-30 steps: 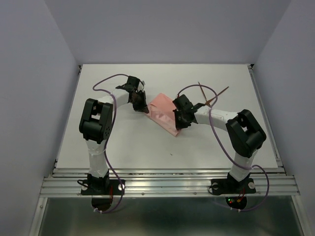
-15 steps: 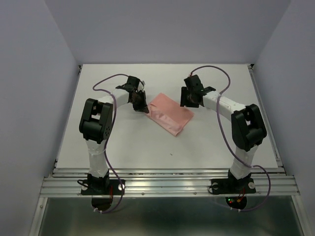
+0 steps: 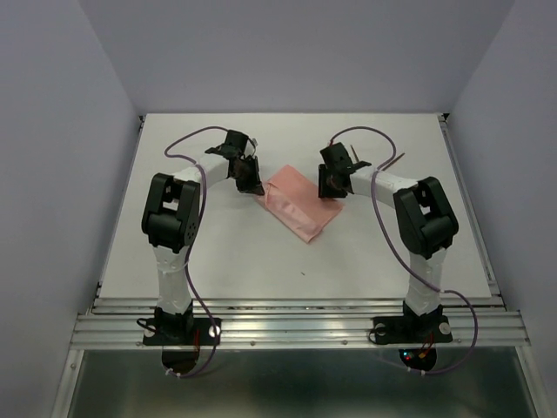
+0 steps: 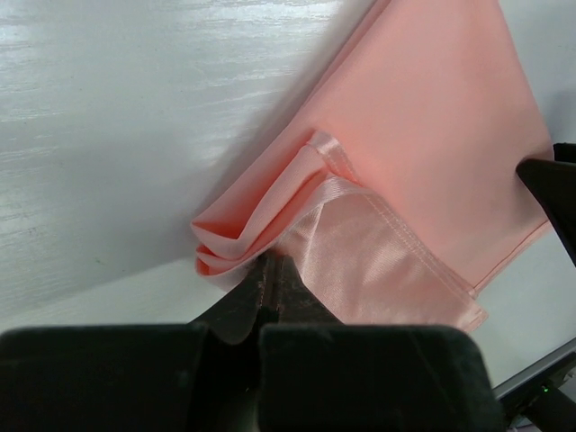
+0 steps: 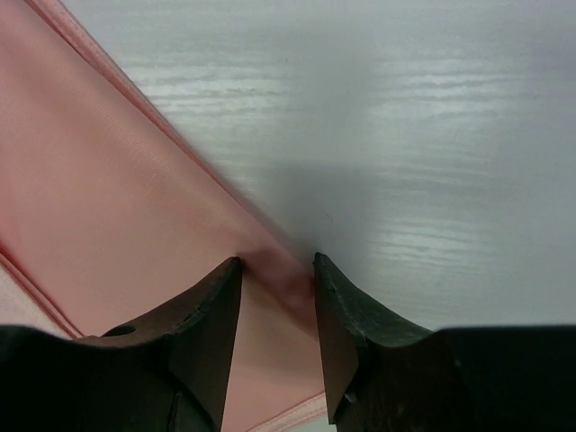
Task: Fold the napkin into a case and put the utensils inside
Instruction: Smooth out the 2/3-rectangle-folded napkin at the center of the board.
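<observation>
Your left fingers [image 4: 238, 310] are pinched tight on the folded left corner of the thin, shiny salmon-pink cloth napkin [image 4: 423, 153]. Your right fingers [image 5: 202, 315] stand partway apart, straddling the cloth's right edge with nothing gripped. The napkin lies flat as a folded oblong mid-way across the white tabletop [image 3: 218, 252], between the two arms.

Risks:
- The left corner fans into separate plies. If the pinch has only some of them, a pull peels the top ply and undoes the fold.
- On the right, the edge sits barely inside the tips. Close slightly off and you catch one ply or nothing.
- The cloth looks slick, so uneven tension probably drags it instead of creasing it.

Views:
- Left wrist shows the layered hems at the corner; the top view can't resolve them.
- Right wrist shows the edge between the tips.
- Only the top view gives the full outline, plus two thin reddish-brown stick utensils [image 3: 398, 158] beyond the right arm, off the cloth.
</observation>
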Action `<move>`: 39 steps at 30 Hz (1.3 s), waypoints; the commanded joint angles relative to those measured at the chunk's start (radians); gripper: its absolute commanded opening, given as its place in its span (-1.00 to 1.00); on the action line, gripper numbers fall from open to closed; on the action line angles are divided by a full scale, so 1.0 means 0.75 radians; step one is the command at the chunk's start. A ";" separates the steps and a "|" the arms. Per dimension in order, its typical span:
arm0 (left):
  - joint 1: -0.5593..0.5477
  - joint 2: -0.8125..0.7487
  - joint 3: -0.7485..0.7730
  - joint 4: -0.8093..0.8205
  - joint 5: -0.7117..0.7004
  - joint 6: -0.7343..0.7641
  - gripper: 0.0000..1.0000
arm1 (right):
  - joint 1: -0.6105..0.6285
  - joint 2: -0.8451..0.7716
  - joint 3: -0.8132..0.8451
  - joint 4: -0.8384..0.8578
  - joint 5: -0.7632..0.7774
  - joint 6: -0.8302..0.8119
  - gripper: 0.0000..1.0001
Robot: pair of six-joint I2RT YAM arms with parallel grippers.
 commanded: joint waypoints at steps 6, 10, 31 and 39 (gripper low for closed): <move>0.005 0.004 0.007 -0.012 0.024 0.015 -1.00 | 0.113 -0.208 -0.284 -0.054 -0.031 0.139 -0.15; -0.003 -0.024 -0.038 0.004 0.036 0.011 -1.00 | 0.199 -0.280 -0.362 -0.056 -0.031 0.264 -0.15; -0.050 -0.139 -0.040 0.071 0.063 -0.046 -1.00 | 0.272 -0.315 0.028 -0.191 0.165 0.252 0.08; 0.027 -0.188 -0.036 0.008 0.022 -0.053 -1.00 | 0.272 -0.021 0.393 -0.209 0.012 0.156 0.10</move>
